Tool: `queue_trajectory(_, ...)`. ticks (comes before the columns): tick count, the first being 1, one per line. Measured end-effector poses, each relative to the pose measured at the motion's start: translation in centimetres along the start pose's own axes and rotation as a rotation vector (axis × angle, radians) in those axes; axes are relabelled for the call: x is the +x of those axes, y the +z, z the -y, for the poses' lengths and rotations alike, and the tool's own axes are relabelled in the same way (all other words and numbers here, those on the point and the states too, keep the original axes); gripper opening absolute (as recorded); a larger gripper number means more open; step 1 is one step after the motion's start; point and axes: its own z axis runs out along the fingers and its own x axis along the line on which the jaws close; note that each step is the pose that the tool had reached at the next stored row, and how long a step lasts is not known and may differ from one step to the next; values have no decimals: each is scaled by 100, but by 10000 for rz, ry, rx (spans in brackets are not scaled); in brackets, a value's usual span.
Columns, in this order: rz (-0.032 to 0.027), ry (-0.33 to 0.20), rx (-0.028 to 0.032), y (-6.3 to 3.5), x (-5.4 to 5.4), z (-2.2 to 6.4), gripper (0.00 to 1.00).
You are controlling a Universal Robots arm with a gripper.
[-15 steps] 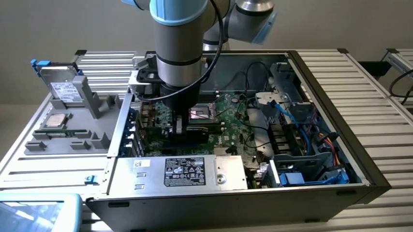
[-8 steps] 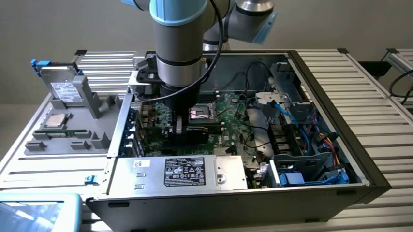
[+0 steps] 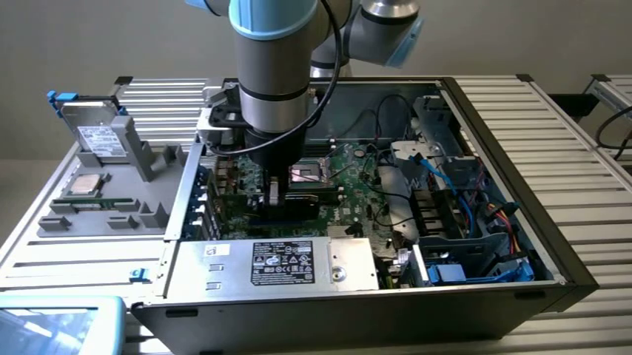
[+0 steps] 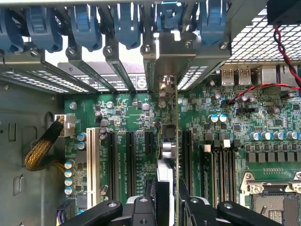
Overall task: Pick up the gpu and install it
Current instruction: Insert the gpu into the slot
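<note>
The gpu (image 4: 168, 141) stands on edge between my fingers, seen along its thin green edge with the cooler on one side. Its silver bracket (image 4: 165, 52) reaches the rear slot openings of the computer case (image 3: 513, 222). The card sits low over the motherboard's black expansion slots (image 4: 129, 155); whether it is seated in one cannot be told. My gripper (image 4: 165, 203) is shut on the gpu. In the exterior view the gripper (image 3: 280, 198) is down inside the case, beside the CPU socket (image 3: 301, 176), with the dark gpu (image 3: 296, 210) under it.
Blue slot latches (image 4: 127, 23) line the case's rear wall. A silver power supply (image 3: 286, 262) fills the case's near side. Blue and black cables (image 3: 464, 177) crowd the exterior view's right. On the left, a grey tray (image 3: 148, 214) holds a drive (image 3: 99, 140), a processor (image 3: 84, 183) and a memory stick (image 3: 94, 201).
</note>
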Motion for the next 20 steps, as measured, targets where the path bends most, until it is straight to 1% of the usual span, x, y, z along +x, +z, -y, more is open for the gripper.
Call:
queue_trajectory(10, -9, 0, 1, 1, -19, -2, 28)
queue_trajectory(11, 3, 1, 6, 7, -23, -3, 28)
queue_trajectory(20, -9, 0, 2, 6, -22, -5, 28)
